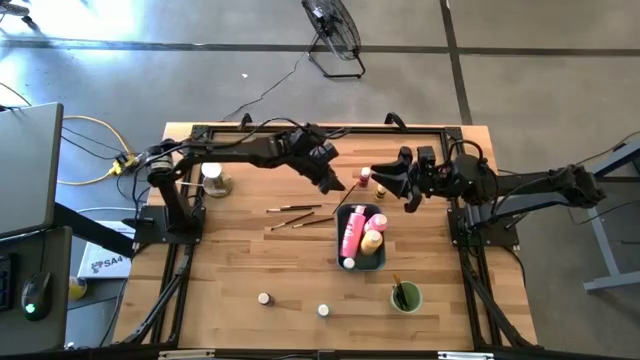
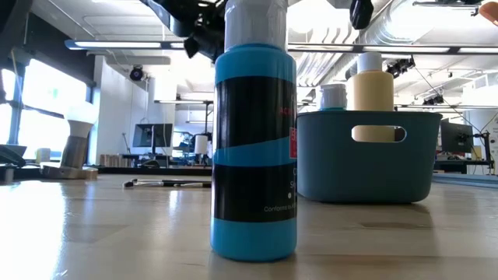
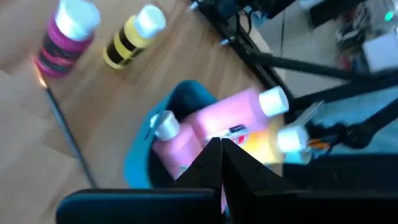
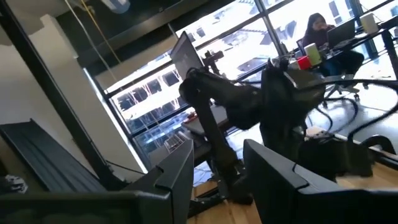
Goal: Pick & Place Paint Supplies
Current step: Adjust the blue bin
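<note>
Beside the table [image 1: 230, 270], a white box [image 1: 100, 262] reads "SA4".

Only "SA4" on a white box [image 1: 103, 262] beside the table's left edge

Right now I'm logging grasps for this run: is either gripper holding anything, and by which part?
Nothing is held. The left gripper is shut on nothing above the blue-grey tray; the right gripper stands open and empty beside it.
</note>
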